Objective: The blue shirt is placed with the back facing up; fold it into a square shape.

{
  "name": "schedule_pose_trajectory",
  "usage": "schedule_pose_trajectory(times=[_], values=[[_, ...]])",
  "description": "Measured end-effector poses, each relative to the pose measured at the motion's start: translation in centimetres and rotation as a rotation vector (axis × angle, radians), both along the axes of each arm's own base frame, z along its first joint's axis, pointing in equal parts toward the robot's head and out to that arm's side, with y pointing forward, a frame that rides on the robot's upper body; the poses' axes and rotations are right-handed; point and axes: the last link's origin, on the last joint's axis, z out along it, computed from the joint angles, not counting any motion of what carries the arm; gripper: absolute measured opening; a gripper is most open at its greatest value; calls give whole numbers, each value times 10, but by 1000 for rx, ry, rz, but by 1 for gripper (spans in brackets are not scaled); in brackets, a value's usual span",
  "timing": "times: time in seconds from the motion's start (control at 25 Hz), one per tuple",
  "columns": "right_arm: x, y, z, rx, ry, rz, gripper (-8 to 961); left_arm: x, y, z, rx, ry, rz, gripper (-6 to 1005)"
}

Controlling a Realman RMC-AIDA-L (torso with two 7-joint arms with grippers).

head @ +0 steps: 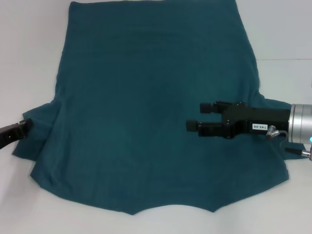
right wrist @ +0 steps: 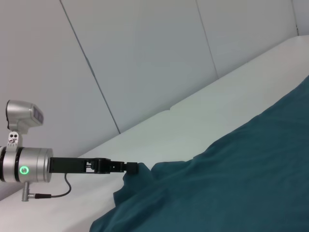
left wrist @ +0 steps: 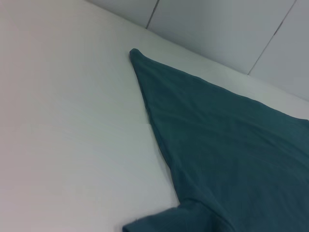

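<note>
Blue shirt (head: 146, 107) lay flat on tabletop (head: 29, 58). Left claw (head: 24, 127) touched its left sleeve, grip indeterminable; right claw (head: 197, 117) hovered mid-right, fingers apart.

White tabletop (head: 29, 58): bare surface shows at 9 o'clock, 3 o'clock and along 6 o'clock in head view. A faint seam line runs across it at roughly 2–3 o'clock (head: 287, 59). Pale paneled wall (right wrist: 145, 58) stands behind the table's far edge, with thin dark joints between panels; it also shows in the left wrist view (left wrist: 227, 29).
</note>
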Motion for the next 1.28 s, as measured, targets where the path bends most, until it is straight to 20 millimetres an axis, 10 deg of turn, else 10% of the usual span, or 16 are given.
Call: schedule_pose_trajectory(times=[0.2,1.28], values=[[2,-2,-1,-3,10,-10,910,1,6,4,7,23,-4,-1],[0,-3,-5,-13,27,-16,909,-11,22,40,87,189,52,26]])
